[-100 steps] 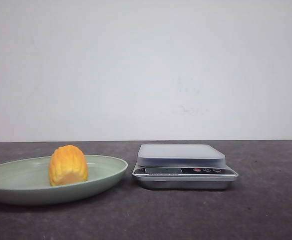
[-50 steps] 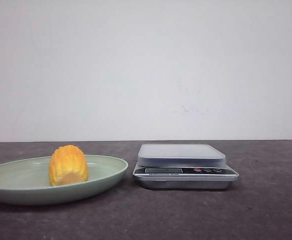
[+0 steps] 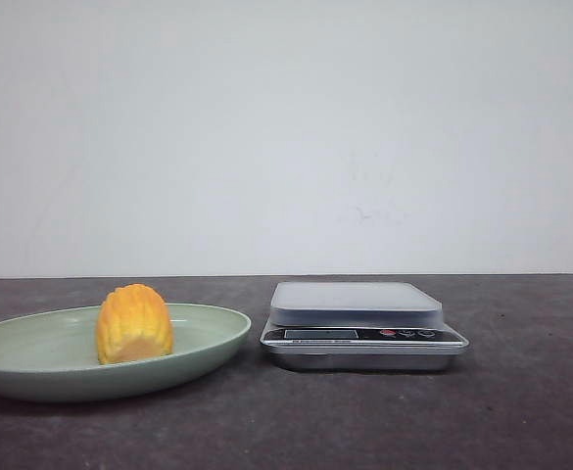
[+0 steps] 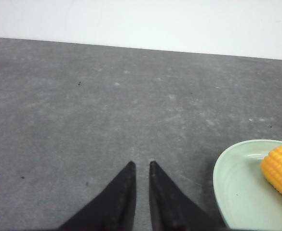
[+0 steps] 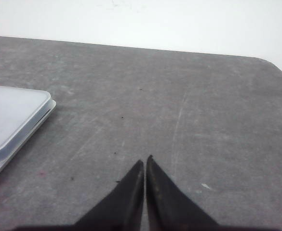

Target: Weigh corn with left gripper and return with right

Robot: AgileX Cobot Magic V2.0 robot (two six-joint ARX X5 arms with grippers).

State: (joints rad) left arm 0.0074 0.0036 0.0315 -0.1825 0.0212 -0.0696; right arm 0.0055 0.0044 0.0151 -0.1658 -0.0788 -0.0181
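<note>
Lab-type test setup: bare white wall (image 3: 286, 137), dark grey counter (image 3: 364, 421), digital scale (image 3: 362, 326) + green plate (image 3: 31, 357) w/ corn (image 3: 133, 323).

A shallow pale green plate (image 3: 31, 367) sits on the dark grey speckled counter (image 3: 364, 421), toward its left side; just beside the plate's right rim stands a silver kitchen scale (image 3: 362, 325) with a flat pale platform, a small display and buttons along its front edge; a plain white wall (image 3: 286, 137) rises behind.
</note>
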